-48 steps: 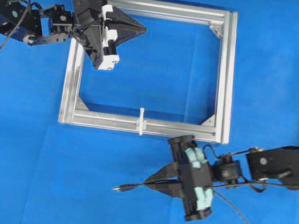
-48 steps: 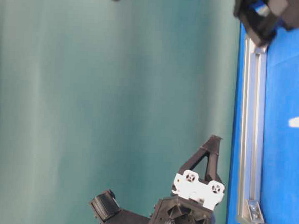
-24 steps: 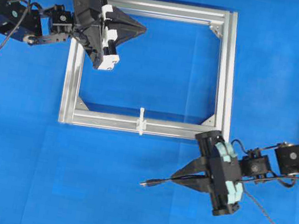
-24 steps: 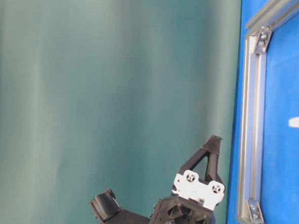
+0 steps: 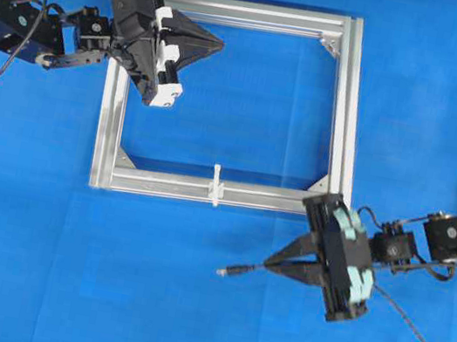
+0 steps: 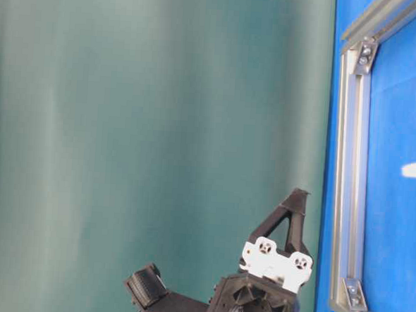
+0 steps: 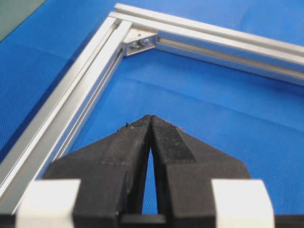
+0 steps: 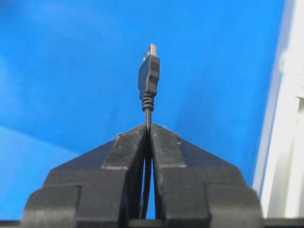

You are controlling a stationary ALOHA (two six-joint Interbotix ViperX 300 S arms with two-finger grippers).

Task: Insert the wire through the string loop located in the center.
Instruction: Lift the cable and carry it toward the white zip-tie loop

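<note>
Right gripper (image 5: 272, 266), lower right: we record jaws clamped on the wire (image 5: 248, 268), plug (image 8: 148, 72) jutting left beyond the tips. String loop (image 5: 216, 185), lower centre, upright on the aluminium frame (image 5: 342, 111), well apart from the plug. Left gripper (image 5: 217, 43), upper left: closed, empty. Risk we judge: the free plug end droops or misaligns and knocks the loop flat.

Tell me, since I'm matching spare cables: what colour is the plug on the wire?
Black, with a silvery metal tip; the plug shows best in the right wrist view.
</note>
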